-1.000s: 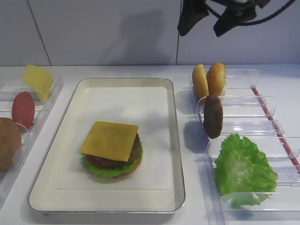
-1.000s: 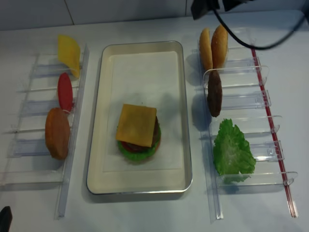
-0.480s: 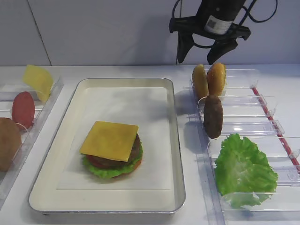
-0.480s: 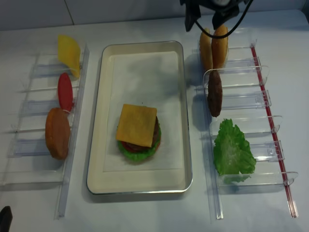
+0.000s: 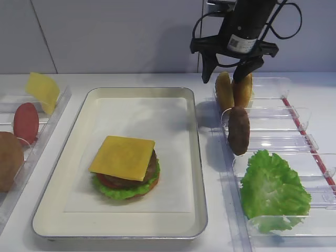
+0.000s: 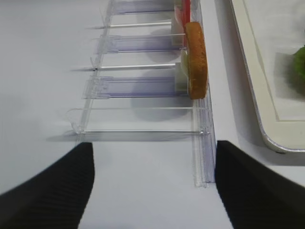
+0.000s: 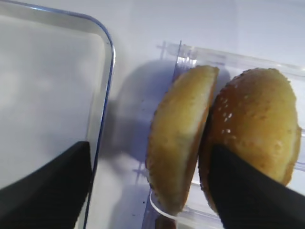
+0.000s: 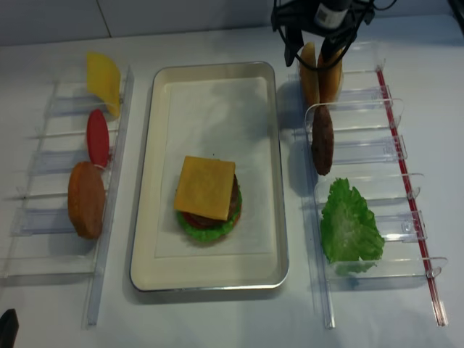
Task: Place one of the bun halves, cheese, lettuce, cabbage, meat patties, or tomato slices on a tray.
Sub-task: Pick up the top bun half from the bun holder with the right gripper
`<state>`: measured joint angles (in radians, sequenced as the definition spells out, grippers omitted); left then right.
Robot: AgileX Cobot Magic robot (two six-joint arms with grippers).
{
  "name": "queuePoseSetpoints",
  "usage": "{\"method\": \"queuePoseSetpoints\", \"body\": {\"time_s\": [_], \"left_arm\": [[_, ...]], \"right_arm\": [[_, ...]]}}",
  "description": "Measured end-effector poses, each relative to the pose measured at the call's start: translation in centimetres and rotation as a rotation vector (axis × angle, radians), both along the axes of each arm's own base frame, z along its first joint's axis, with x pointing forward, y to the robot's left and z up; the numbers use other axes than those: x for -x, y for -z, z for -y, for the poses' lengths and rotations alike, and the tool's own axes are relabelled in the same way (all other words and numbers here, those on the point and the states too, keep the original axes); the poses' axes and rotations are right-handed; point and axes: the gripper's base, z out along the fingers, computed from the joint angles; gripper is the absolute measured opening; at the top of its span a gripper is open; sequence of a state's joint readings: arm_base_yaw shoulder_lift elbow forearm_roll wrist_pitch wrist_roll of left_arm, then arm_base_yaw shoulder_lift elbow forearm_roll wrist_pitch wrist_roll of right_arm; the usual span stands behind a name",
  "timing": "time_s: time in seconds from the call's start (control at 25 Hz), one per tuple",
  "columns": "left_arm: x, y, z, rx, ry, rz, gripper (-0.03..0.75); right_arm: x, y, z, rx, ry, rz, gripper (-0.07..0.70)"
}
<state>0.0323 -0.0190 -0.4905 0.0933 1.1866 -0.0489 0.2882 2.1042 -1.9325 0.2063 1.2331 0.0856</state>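
While the stack on the tray (image 5: 191, 157) already shows a cheese slice (image 5: 124, 156) on top, with a meat patty (image 5: 153, 164), a tomato slice (image 5: 113, 181) and lettuce (image 5: 115, 190) edging out beneath it (a bottom bun seems to lie under them, though only a sliver shows), the burger has no top yet. My reading is that the bun cap is the piece to come next.

At about one o'clock from the tray, the right end effector (image 5: 226, 79) hangs over the two bun halves standing on edge in the rear clear bin (image 5: 270, 86). Its jaws stand apart, one finger outside the plain bun half (image 7: 178, 138) and the other down between it and the seeded bun half (image 7: 257, 131); they straddle the plain one, and I cannot tell whether they touch it. Nothing is lifted. The left end effector (image 6: 152, 191) shows both fingers spread wide and empty, over the tabletop (image 6: 43, 71) at the tray's nine o'clock side.

Counted: two upright bun halves at the rear right, one spare patty (image 5: 239, 130) and one loose lettuce leaf (image 5: 273, 190) at three o'clock; one spare cheese square (image 5: 43, 90), one tomato slice (image 5: 25, 122) and one breaded patty at nine o'clock; one tray.
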Motion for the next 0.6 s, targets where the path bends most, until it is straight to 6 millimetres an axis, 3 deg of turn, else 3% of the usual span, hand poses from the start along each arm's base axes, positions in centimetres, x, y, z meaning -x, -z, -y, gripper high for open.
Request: {"method": "queuePoseSetpoints", "body": {"time_s": [0.2, 0.44, 0.6], "left_arm": [[0.00, 0.00, 0.00, 0.000, 0.000, 0.000, 0.510], [0.00, 0.00, 0.00, 0.000, 0.000, 0.000, 0.510], [0.00, 0.00, 0.00, 0.000, 0.000, 0.000, 0.510]], "right_arm": [[-0.46, 0.30, -0.10, -0.005, 0.008, 0.025, 0.521], [-0.72, 0.63, 0.18, 0.023, 0.045, 0.030, 0.421], [-0.74, 0.64, 0.24, 0.029, 0.050, 0.031, 0.407]]}}
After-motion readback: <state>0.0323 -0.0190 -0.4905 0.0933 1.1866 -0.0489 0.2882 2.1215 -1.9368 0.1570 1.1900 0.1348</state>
